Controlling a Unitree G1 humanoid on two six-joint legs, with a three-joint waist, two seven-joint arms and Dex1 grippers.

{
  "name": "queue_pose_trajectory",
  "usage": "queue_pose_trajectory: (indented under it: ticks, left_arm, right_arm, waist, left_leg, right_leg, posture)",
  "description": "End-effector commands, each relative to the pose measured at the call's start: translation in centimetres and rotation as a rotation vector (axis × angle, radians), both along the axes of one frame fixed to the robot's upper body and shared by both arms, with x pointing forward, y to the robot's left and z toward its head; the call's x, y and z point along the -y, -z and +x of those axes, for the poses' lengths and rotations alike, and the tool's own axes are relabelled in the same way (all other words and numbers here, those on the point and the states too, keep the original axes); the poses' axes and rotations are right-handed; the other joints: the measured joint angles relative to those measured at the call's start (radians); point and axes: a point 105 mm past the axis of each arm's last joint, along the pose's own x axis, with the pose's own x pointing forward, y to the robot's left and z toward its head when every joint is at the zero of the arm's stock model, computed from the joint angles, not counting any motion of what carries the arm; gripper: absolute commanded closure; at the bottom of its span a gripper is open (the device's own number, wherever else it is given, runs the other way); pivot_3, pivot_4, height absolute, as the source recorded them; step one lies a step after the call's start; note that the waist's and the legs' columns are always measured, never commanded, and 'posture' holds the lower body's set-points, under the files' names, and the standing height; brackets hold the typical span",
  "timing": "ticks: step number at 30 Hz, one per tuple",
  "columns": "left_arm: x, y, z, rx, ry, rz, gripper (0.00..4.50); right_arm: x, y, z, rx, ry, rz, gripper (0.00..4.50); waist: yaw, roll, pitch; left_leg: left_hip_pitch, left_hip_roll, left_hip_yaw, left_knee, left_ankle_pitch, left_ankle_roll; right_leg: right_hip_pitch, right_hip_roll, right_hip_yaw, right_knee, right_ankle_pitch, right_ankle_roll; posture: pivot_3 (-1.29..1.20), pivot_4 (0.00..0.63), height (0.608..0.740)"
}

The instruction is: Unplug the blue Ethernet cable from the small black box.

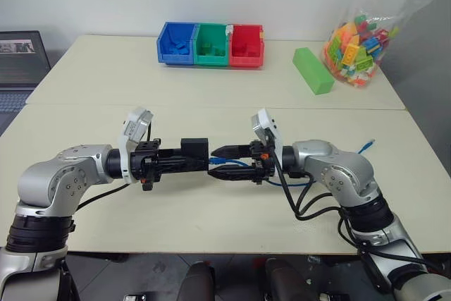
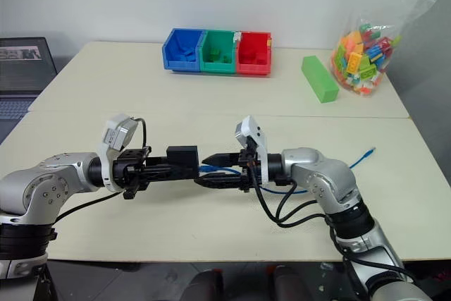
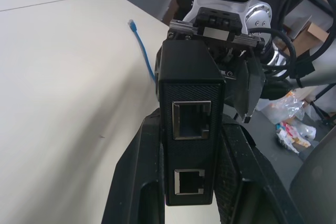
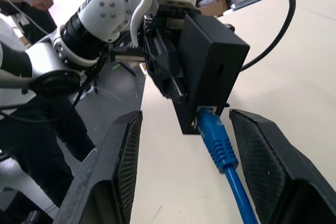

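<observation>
Over the table's near half the left gripper (image 1: 189,161) clamps the box (image 1: 194,149) above the table (image 1: 211,96), while the right gripper (image 1: 220,161) at its 3 o'clock stands apart, fingers either side of the cable (image 4: 220,148) (its plug seated in the box). Far off at 12 o'clock sit three bins (image 1: 211,44).

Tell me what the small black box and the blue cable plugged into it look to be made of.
Small black squarish box: seemingly matte moulded plastic, with dull flat faces, fine texture at the port end and metal-looking frames around its sockets. Thin bright-blue Ethernet cable: probably a flexible rubbery or PVC jacket, smooth with a slight sheen, ending in a ribbed blue moulded boot at the box.
</observation>
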Motion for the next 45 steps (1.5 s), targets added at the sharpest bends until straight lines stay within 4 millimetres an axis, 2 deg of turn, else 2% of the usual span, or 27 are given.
queue_pose_trajectory:
  ticks: [1, 16, 20, 26, 29, 36, 40, 45]
  left_arm:
    - [0.1, -1.3, 0.0, 0.044, 0.003, -0.027, 3.72]
    - [0.1, -1.6, 0.1, 0.053, -0.003, -0.022, 3.72]
    - [0.1, -1.5, 0.1, 0.052, 0.000, -0.018, 3.72]
    - [0.1, -1.4, 0.0, 0.052, 0.009, -0.015, 3.72]
    - [0.2, -1.3, -0.1, 0.050, 0.018, -0.013, 3.72]
    - [0.4, -0.9, -0.6, 0.039, 0.053, 0.000, 3.72]
    - [-0.1, -0.5, -0.9, 0.034, 0.052, 0.025, 3.72]
    - [-2.3, -0.1, -0.6, 0.046, -0.026, 0.085, 3.72]
  right_arm:
    - [0.1, -0.6, 0.3, -0.043, 0.018, 0.053, 1.70]
    - [0.2, -0.3, 0.7, -0.079, 0.016, 0.049, 1.70]
    - [0.3, -0.4, 0.6, -0.089, -0.002, 0.050, 2.42]
    - [0.4, -0.4, 0.5, -0.086, -0.015, 0.043, 3.83]
    - [0.4, -0.6, 0.4, -0.089, -0.029, 0.045, 4.33]
    - [0.6, -0.6, 0.0, -0.118, -0.073, 0.031, 4.42]
    - [1.2, -0.3, 0.4, -0.139, -0.064, 0.010, 4.43]
    - [4.6, 1.8, 2.5, -0.156, 0.058, -0.079, 4.45]
  waist:
    - [0.000, 0.000, 0.000]
    - [0.000, 0.000, 0.000]
    - [0.000, 0.000, 0.000]
    - [0.000, 0.000, 0.000]
    - [0.000, 0.000, 0.000]
    - [0.000, 0.000, 0.000]
    - [-0.001, 0.000, 0.000]
    - [0.000, 0.000, 0.000]
  left_leg:
    - [0.000, 0.000, 0.000, 0.000, 0.000, 0.000]
    - [0.000, 0.000, 0.000, 0.000, 0.000, 0.000]
    - [0.000, 0.000, 0.000, 0.000, 0.000, 0.000]
    - [0.000, 0.000, 0.000, 0.000, 0.000, 0.000]
    - [0.000, 0.000, 0.000, 0.000, 0.000, 0.000]
    - [0.000, 0.000, 0.000, 0.000, 0.000, 0.000]
    - [0.000, 0.000, 0.000, 0.000, 0.000, 0.000]
    - [0.000, 0.000, 0.001, 0.000, 0.000, 0.000]
  right_leg:
    - [0.000, 0.000, 0.000, 0.000, 0.000, 0.000]
    - [0.000, 0.000, 0.000, 0.000, 0.000, 0.000]
    - [0.000, 0.000, 0.000, 0.000, 0.000, 0.000]
    - [0.000, 0.000, 0.000, 0.000, 0.000, 0.000]
    - [0.000, 0.000, 0.000, 0.000, 0.000, 0.000]
    - [0.000, 0.000, 0.000, 0.000, 0.000, 0.000]
    - [0.000, 0.000, 0.000, 0.000, 0.000, 0.000]
    - [0.000, 0.000, 0.000, -0.001, 0.000, 0.000]
  posture:
    - [0.00, 0.150, 0.740]
    - [0.00, 0.150, 0.740]
    - [0.00, 0.150, 0.740]
    - [0.00, 0.150, 0.740]
    - [0.00, 0.150, 0.740]
    - [0.00, 0.150, 0.740]
    - [0.00, 0.150, 0.740]
    - [0.00, 0.150, 0.740]
